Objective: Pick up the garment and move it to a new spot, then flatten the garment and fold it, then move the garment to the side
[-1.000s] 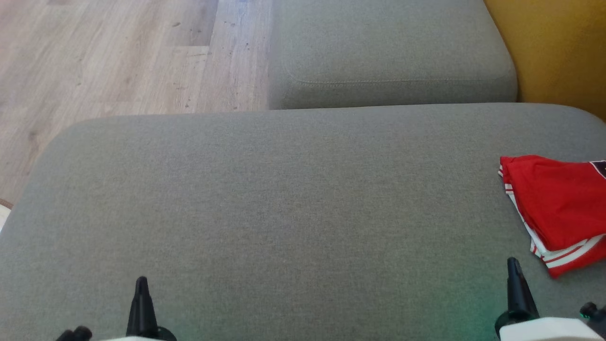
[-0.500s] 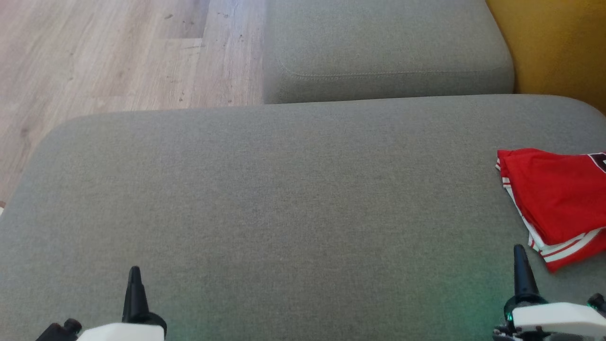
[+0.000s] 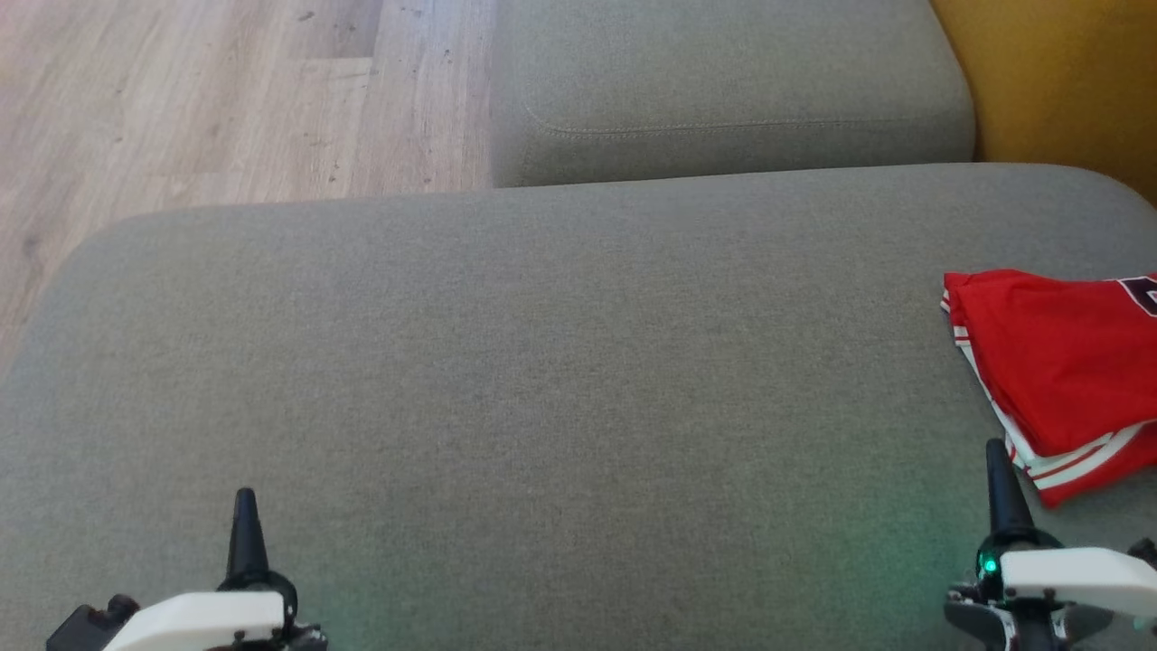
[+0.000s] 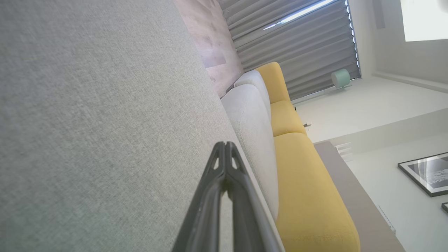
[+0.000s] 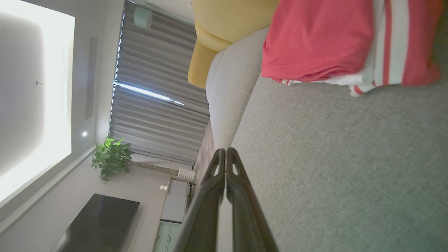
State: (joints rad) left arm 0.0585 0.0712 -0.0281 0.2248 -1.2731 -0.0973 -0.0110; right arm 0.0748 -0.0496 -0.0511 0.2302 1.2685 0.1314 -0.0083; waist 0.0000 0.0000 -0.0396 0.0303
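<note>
A folded red garment [image 3: 1062, 371] with white stripes along its hem lies at the right edge of the grey sofa cushion [image 3: 560, 362]. The right wrist view shows the same garment [image 5: 315, 38] at the top, its layered edge facing the camera. My right gripper [image 3: 996, 449] is shut and empty, just left of the garment's near corner and apart from it; its tips [image 5: 224, 151] meet. At the lower left my left gripper [image 3: 243, 497] is shut with nothing in it, hovering over bare cushion, and its tips [image 4: 224, 144] are pressed together.
A second grey cushion [image 3: 732, 90] sits beyond the main one. Wooden floor [image 3: 199, 99] lies to the far left, past the cushion's rounded edge. A yellow sofa part [image 3: 1067, 81] rises at the far right, behind the garment.
The whole head view has shifted, so the camera has moved. Both grippers show more of their white wrists and sit a little higher in the picture. The garment lies as before.
</note>
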